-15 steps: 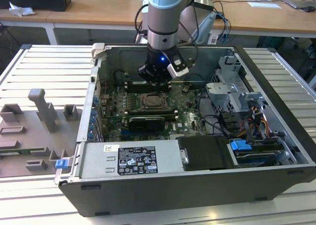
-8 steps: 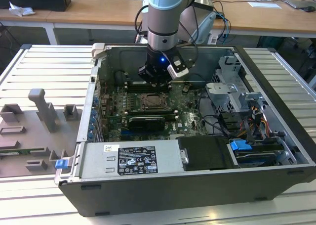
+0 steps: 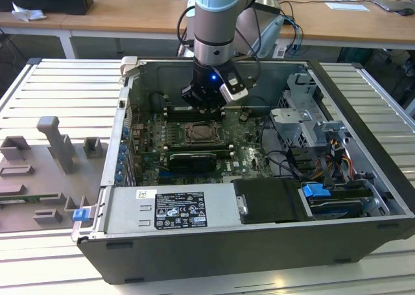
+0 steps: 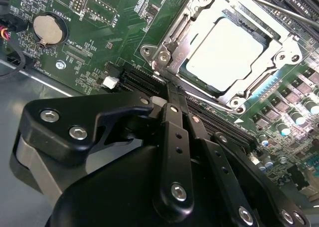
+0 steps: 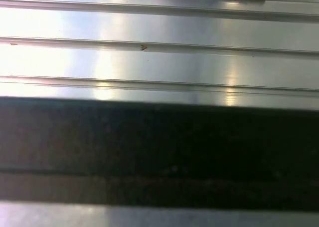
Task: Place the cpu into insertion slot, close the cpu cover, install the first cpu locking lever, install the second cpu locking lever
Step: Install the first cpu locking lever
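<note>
cpu (image 4: 225, 48) seated in the slot (image 4: 172, 40), cover (image 4: 279, 57) down
gripper (image 4: 167, 90) hangs just beside the slot, fingers narrow, holding nothing.

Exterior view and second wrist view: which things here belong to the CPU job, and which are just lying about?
Job:
- cpu, seated in the slot
- slot
- cover, down around the cpu
- hand, beside the slot's corner

Lying about:
- coin cell
- power supply
- drive cage
- grey fixtures outside the case
</note>
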`<state>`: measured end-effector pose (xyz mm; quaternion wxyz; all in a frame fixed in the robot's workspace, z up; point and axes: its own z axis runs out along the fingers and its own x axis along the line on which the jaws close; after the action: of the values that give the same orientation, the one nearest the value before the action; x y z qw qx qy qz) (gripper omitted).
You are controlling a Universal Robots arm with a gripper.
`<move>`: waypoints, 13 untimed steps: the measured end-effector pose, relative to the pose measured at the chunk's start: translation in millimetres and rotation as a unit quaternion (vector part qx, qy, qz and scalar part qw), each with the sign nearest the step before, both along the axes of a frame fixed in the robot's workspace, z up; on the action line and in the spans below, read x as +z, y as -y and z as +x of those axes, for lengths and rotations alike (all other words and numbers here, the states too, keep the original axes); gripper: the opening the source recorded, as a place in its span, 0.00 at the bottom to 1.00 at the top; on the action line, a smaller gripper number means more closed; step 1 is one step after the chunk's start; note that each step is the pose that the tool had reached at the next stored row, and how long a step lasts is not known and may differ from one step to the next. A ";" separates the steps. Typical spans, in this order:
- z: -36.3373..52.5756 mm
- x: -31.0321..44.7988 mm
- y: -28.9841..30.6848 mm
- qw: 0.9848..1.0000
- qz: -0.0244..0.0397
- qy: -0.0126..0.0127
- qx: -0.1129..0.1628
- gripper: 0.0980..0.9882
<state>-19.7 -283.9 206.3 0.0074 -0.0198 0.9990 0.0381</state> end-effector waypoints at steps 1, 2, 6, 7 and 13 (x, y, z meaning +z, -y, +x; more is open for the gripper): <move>0.1 -0.1 0.0 1.000 -0.001 0.000 0.000 0.01; 0.1 -0.4 0.0 1.000 -0.001 0.000 0.000 0.01; 0.4 -2.2 0.1 1.000 -0.006 0.000 0.000 0.01; 0.5 -3.0 0.1 1.000 -0.007 0.000 0.000 0.01; 0.6 -5.1 0.0 1.000 -0.006 0.000 0.000 0.01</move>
<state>-19.1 -284.0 201.2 0.0072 -0.0199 0.9993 0.0320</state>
